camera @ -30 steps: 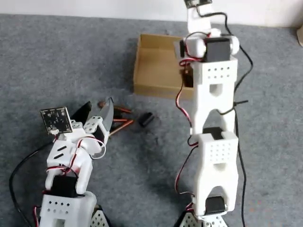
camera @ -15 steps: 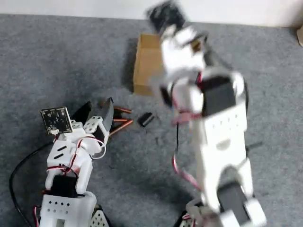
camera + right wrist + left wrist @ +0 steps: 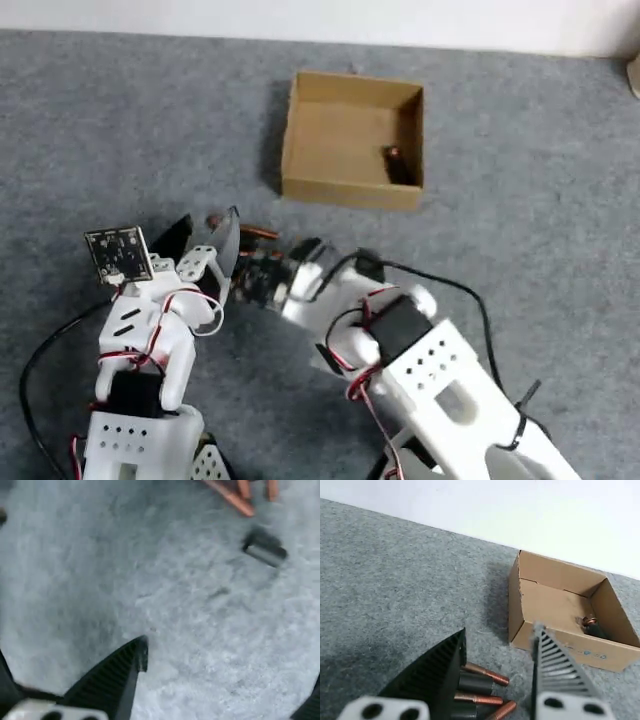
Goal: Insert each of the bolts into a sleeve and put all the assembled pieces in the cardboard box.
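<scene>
The cardboard box [image 3: 350, 140] stands at the back of the grey carpet, and one assembled piece [image 3: 400, 165] lies by its right wall, also seen as the piece [image 3: 590, 622] in the box [image 3: 560, 605]. Copper bolts [image 3: 258, 233] lie in front of the box. My left gripper [image 3: 210, 218] is open just over them: bolts [image 3: 485, 672] and a black sleeve [image 3: 475, 682] lie between its fingers [image 3: 440, 675]. My right gripper [image 3: 262, 280] is low beside the bolts, open [image 3: 230, 665], empty. A loose black sleeve [image 3: 265, 547] and bolt ends [image 3: 235, 492] lie ahead of it.
The right arm's white body [image 3: 430, 370] stretches across the lower middle of the carpet toward the left arm [image 3: 150, 340], so the two grippers sit close together. Bare carpet [image 3: 540, 200] lies right of the box and at the far left.
The right arm has swung from above the box down and to the left, ending low by the bolts; the box is now uncovered. The left arm has not moved.
</scene>
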You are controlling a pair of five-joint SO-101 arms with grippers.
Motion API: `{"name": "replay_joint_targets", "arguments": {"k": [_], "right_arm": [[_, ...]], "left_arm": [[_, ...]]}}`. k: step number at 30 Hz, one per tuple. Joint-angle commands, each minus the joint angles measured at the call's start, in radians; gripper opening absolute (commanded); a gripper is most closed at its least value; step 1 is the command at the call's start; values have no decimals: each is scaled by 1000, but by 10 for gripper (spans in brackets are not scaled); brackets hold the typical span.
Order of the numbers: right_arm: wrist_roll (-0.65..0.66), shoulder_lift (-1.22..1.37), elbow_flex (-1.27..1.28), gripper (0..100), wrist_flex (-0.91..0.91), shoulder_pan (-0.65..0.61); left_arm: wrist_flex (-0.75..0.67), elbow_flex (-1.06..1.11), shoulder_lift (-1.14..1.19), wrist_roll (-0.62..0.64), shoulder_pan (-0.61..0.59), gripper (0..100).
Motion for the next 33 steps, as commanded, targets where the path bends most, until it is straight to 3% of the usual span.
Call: {"name": "replay_joint_targets", "arguments": {"k": [1, 9, 19, 28, 33], "right_arm": [[118, 87, 2, 454, -24, -1], [278, 444, -298, 454, -22, 58], [499, 800, -665, 454, 58, 157], [586, 1038, -762, 454, 62, 151], [621, 1141, -805, 454, 61, 153]], "left_arm": [[20, -59, -2, -5, -38, 210], [46, -84, -5, -5, -73, 212], [104, -197, -4, 0, -337, 210], [110, -260, -7, -5, -490, 210], [110, -259, -12, 0, -499, 210]]}}
